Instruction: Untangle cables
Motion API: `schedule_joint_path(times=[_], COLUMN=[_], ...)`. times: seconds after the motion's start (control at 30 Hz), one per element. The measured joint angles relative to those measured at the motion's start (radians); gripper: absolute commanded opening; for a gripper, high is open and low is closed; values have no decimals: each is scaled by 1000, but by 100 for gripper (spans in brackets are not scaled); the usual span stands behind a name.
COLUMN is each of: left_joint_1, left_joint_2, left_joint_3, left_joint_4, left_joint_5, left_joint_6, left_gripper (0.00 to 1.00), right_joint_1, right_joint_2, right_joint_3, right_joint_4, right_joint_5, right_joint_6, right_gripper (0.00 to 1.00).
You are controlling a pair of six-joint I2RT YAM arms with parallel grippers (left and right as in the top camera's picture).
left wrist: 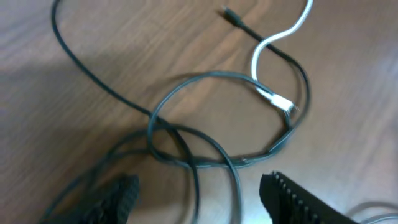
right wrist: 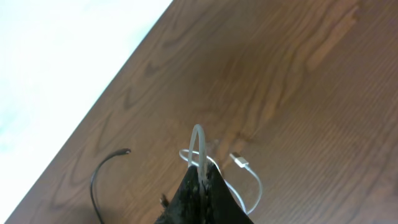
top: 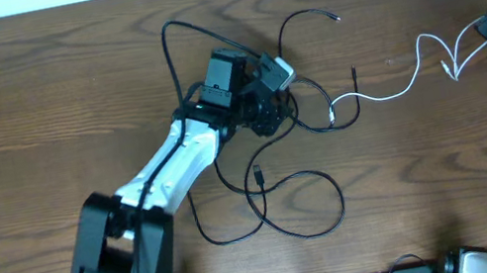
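1. In the overhead view the left arm's wrist covers the middle of the knot, so the crossings under it cannot be read. The right arm is cut off at the 3 o'clock edge.
2. The left wrist view is blurred. The left gripper (left wrist: 199,186) shows only as two dark fingers (left wrist: 118,199) cut by the bottom edge. They are spread wide, with black strands passing between them, and I cannot tell if they touch.
3. The right gripper (right wrist: 200,174) is pressed together, pinching a small upright loop of the white cable (left wrist: 255,62). Its fingers hide the cable below the pinch.
4. The black cables (left wrist: 249,160) lie tangled on the table (top: 35,93), at the centre and just toward 6 o'clock in the overhead view, in overlapping loops.
5. Overhead, one black loose end points to about 2 o'clock from the knot, and a short one lies at 3 o'clock. A plug just below the knot points to 12.
6. The white cable's long axis runs 9 to 3 o'clock. One plug end lies inside a black loop at the knot's 3 o'clock side, and the far part rises to the right gripper.
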Motion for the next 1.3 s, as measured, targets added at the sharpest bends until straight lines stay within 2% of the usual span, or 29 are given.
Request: schedule_joint_path(times=[0.07, 0.1, 0.47, 0.93, 1.3], left_joint_1=[0, 0, 0, 0, 0], left_joint_2=[33, 47, 163, 273, 299], left_joint_3=[0, 0, 0, 0, 0], left_joint_4=[61, 87, 275, 345, 446], left_joint_5=[-4, -7, -25, -25, -25], left_joint_6=[9, 14, 17, 13, -76], left_gripper=[54, 53, 54, 55, 55], right_joint_1=[0, 0, 0, 5, 8], right_joint_2=[0, 0, 0, 0, 0], right_joint_3=[0, 0, 0, 0, 0], right_joint_4=[-3, -5, -47, -77, -108], right_joint_5=[-13, -20, -70, -93, -95], right_joint_6=[-6, -9, -24, -25, -40], right_gripper=[1, 1, 1, 1, 1])
